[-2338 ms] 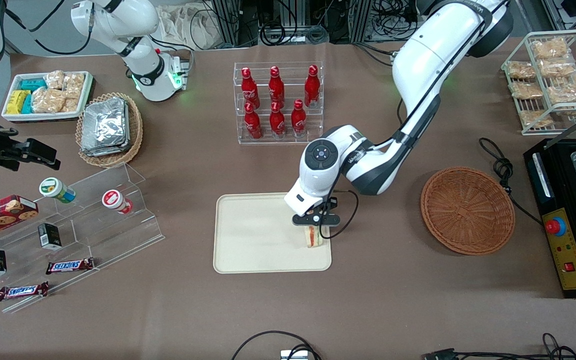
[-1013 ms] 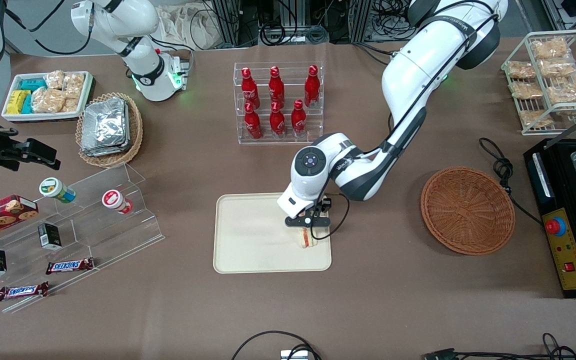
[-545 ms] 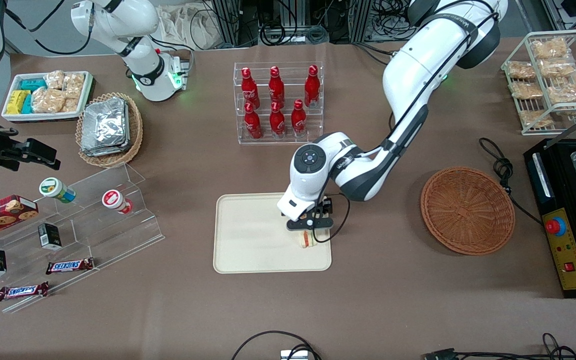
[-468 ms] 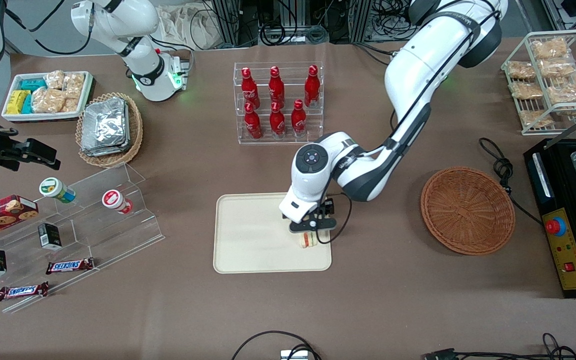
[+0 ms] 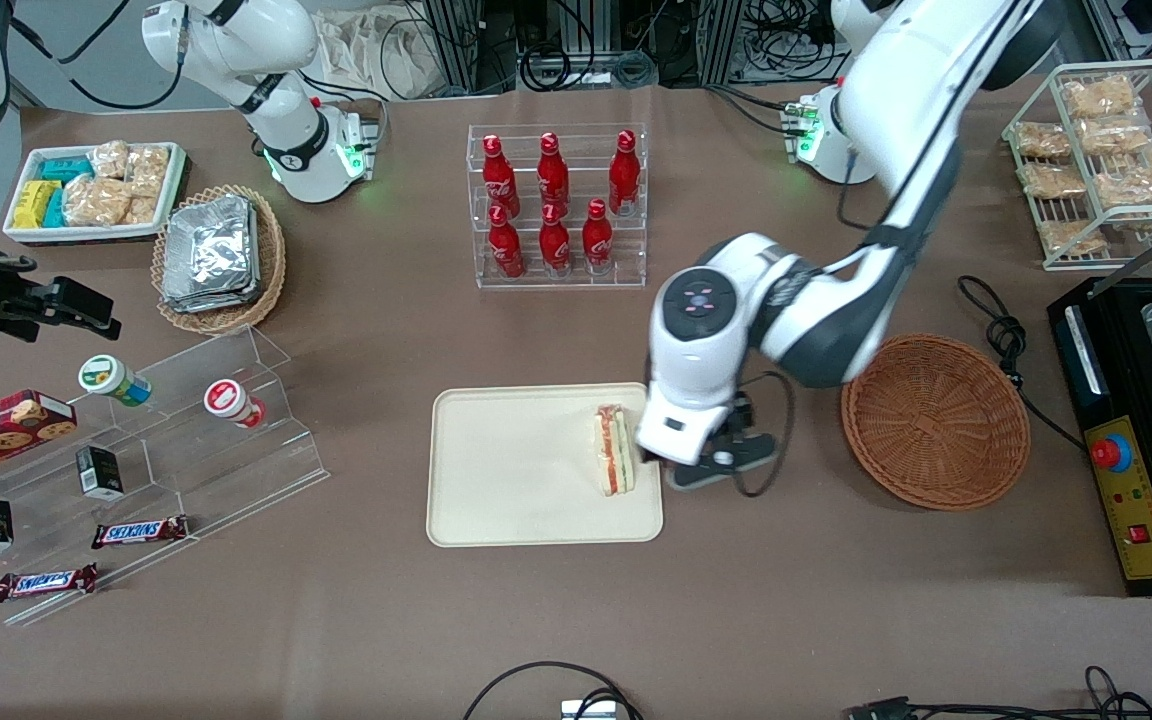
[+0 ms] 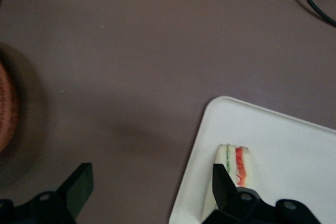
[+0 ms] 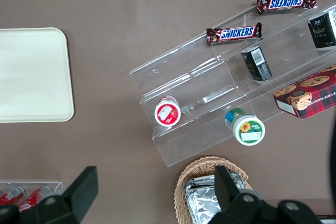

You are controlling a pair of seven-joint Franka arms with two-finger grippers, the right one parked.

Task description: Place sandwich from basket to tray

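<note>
Hand (image 6: 149, 182) lifted off sandwich (image 5: 613, 450), toward basket (image 5: 934, 421) | fingers spread, empty | sandwich on tray (image 5: 506, 470)

The triangular white-bread sandwich (image 5: 613, 450) (image 6: 234, 162) with red-orange and green filling layers stands on edge on the flat cream-beige rectangular tray (image 5: 506, 470) (image 6: 294, 161), near the tray edge toward the working arm's end. The round reddish-brown woven wicker basket (image 5: 934, 420) (image 6: 6, 108) lies on the table well apart from the tray. The left arm's gripper (image 5: 706, 468) (image 6: 149, 192) hangs open above the table between tray and basket, just beside the sandwich.
</note>
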